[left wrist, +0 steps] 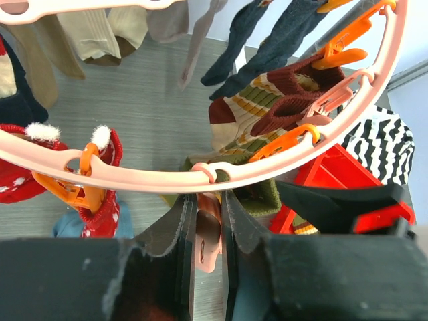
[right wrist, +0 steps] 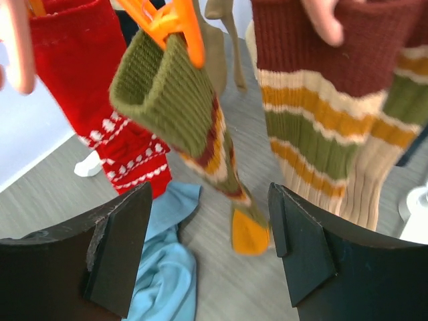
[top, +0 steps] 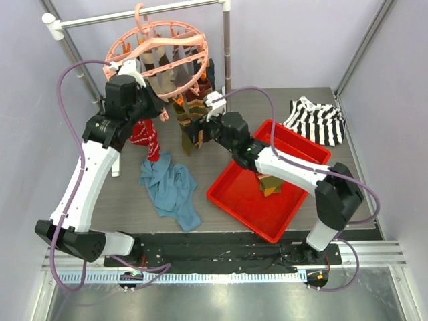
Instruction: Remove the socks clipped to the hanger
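The salmon-pink ring hanger [top: 124, 41] hangs from the grey rail with several socks clipped under it. My left gripper [left wrist: 208, 200] sits just under the ring [left wrist: 134, 175], shut on a pink clip [left wrist: 208, 234] that holds no sock I can see. In the top view the left gripper [top: 159, 110] is beside a red-white sock [top: 148, 137]. My right gripper [right wrist: 208, 194] is open, low in front of an olive-orange sock [right wrist: 167, 93] held by an orange clip [right wrist: 167, 20]. A maroon-topped striped sock [right wrist: 328, 120] hangs to its right, apart from both fingers.
A plain blue cloth [top: 170, 187] lies on the table below the hanger. The red tray [top: 234, 194] at centre right holds an olive-orange sock [top: 269, 184]. A black-and-white striped garment [top: 314, 120] lies at the back right. The rail's posts [top: 226, 47] stand behind the hanger.
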`<action>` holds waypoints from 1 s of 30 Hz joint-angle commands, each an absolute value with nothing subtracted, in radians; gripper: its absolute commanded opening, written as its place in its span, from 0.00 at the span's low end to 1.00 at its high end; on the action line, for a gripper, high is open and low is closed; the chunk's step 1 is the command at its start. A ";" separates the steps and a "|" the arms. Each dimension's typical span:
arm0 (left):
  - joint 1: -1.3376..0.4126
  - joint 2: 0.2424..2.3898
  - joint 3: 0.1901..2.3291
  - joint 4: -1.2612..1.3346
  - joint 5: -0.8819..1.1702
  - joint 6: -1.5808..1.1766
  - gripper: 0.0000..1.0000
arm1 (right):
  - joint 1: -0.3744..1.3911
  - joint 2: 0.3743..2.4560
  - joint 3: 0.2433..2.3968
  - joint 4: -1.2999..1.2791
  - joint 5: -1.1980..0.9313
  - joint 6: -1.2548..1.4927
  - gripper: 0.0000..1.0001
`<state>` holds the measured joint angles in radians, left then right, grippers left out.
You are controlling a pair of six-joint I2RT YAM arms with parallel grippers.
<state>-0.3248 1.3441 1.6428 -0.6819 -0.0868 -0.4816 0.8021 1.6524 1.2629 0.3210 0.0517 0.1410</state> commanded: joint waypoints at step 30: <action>-0.327 0.943 1.157 -0.437 0.182 -0.354 1.00 | 0.844 1.626 1.589 0.081 -0.072 0.578 0.01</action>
<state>-0.3260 0.9775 1.2606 -0.5728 0.0769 -0.3614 0.8383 1.6707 1.5356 0.0811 -0.0742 0.4744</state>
